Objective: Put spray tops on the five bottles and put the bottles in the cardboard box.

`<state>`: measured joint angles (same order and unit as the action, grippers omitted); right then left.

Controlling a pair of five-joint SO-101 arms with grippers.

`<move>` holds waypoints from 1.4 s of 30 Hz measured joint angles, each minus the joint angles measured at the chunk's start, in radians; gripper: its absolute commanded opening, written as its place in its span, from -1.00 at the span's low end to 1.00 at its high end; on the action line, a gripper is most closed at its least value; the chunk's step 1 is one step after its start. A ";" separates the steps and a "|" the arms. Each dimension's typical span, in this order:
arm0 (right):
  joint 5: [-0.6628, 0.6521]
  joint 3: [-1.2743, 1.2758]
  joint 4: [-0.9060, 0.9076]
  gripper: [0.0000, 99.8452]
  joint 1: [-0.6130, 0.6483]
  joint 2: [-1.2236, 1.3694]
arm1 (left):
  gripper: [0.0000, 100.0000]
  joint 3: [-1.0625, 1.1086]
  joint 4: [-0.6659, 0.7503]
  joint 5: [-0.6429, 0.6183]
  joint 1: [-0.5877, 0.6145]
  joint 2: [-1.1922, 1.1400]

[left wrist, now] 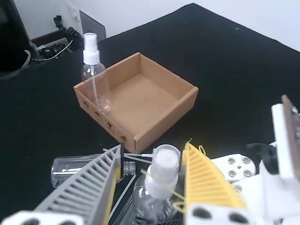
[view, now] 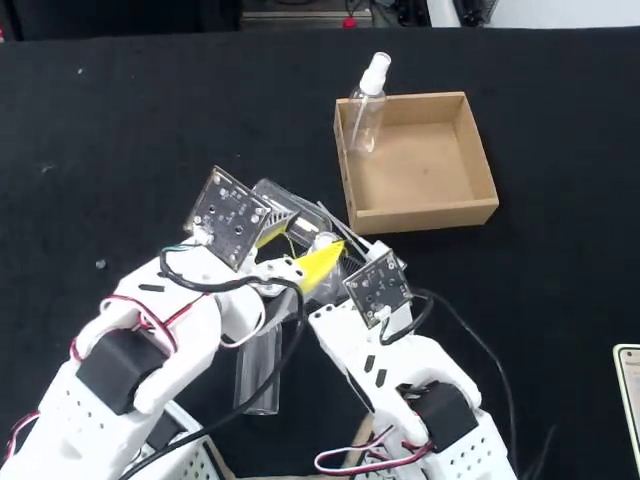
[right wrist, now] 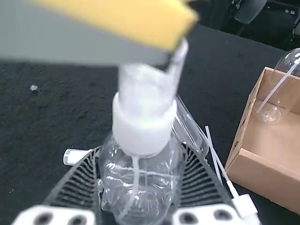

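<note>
A clear bottle (right wrist: 140,192) stands upright with my right gripper (right wrist: 140,154) shut on its body. A white spray top (left wrist: 164,168) sits in its neck. My left gripper (left wrist: 152,151) is open around that top: the yellow finger (left wrist: 206,178) touches it, and the grey finger (left wrist: 93,183) stands a little apart. In the high view both grippers meet around this bottle (view: 325,245), just in front of the cardboard box (view: 470,215). One bottle with a spray top (view: 368,105) stands in the box's far left corner.
A topless bottle (left wrist: 70,168) lies on the black table beside my left gripper, and another (view: 258,375) lies between the arms. Loose spray tops with tubes (right wrist: 243,204) lie near the box's front wall.
</note>
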<state>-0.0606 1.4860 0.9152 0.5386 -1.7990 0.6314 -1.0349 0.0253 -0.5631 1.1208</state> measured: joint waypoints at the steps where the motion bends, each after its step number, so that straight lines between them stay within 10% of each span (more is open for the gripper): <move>1: 0.000 0.000 0.000 -0.98 0.000 0.000 | -0.60 -0.005 -0.008 0.000 0.011 0.000; 18: 0.002 0.009 0.000 -0.98 -0.003 0.000 | -0.60 -0.094 -0.015 0.127 0.180 0.204; 28: 0.002 0.009 0.000 -0.98 -0.146 0.000 | -0.60 0.473 0.242 0.249 0.588 0.296; 42: 0.002 -0.273 0.017 -0.98 -0.503 0.000 | -0.60 1.039 0.463 -0.054 0.626 0.600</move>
<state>-0.0591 1.2129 0.9321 0.0353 -1.7990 1.6701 -0.5715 -0.0284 0.0629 1.7208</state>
